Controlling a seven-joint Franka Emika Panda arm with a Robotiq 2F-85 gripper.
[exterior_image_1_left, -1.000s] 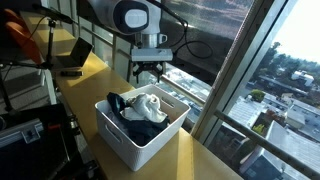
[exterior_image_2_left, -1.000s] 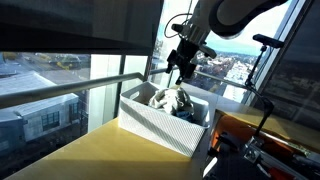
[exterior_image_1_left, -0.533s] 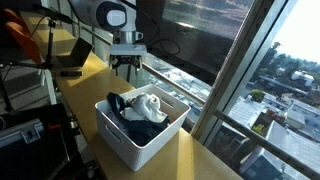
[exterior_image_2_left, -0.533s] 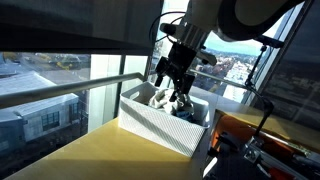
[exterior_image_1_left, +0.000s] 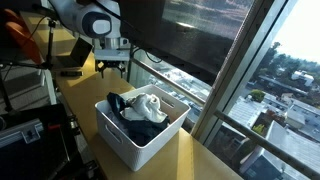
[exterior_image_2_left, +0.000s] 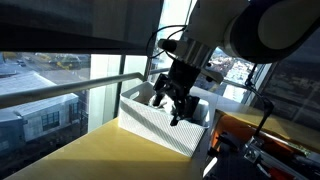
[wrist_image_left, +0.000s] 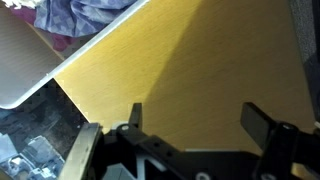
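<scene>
a franka arm's tool (exterior_image_1_left: 110, 70) hangs empty over the wooden bench (exterior_image_1_left: 195, 160) beside a white basket (exterior_image_1_left: 120, 142) at a high-rise window (exterior_image_1_left: 285, 110). in the wrist view its fingers (wrist_image_left: 135, 115) are spread wide apart with nothing between them. the basket stands on the bench close to the glass and holds a white garment (exterior_image_1_left: 150, 104) heaped on dark clothes (exterior_image_1_left: 140, 128). the tool is off to one side of the basket, above bare wood, toward an open laptop (exterior_image_1_left: 72, 55). handling this spot well appears to call for keeping the parted fingers higher than the basket's rim, lining the wrist up with the heap rather than the wall, and staying clear of the laptop. no brand, label or writing can be read on the basket, the clothes or the arm.
</scene>
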